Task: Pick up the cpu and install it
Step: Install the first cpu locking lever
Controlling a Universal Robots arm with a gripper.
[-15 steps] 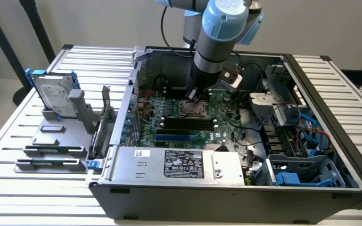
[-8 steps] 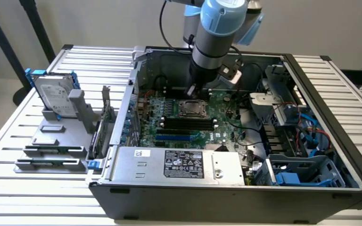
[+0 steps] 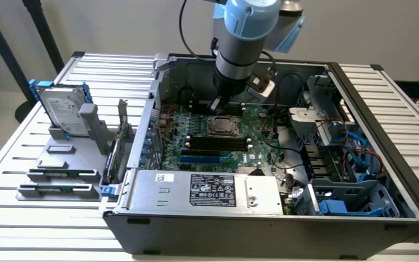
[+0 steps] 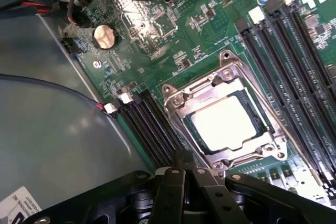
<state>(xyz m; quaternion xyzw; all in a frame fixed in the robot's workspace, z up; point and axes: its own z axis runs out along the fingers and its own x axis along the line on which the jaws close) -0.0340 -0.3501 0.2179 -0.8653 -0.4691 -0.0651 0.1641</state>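
The cpu (image 4: 226,124), a small square chip with a pale silver top, lies flat inside the metal socket frame (image 4: 176,99) on the green motherboard (image 4: 157,24). In the exterior view the cpu (image 3: 222,125) sits mid-board inside the open computer case. My gripper (image 4: 182,160) is shut, its black fingers pressed together with nothing between them. It hangs just above the board beside the socket's edge. In the exterior view the gripper (image 3: 215,105) hangs from the blue-grey arm, a little behind the socket.
Long black memory slots (image 4: 294,61) run on both sides of the socket. A coin battery (image 4: 104,36) and black cables (image 3: 282,87) lie nearby. A power supply (image 3: 205,191) fills the case front. A hard drive in a blue bracket (image 3: 63,112) stands on the grey fixture (image 3: 60,174) outside.
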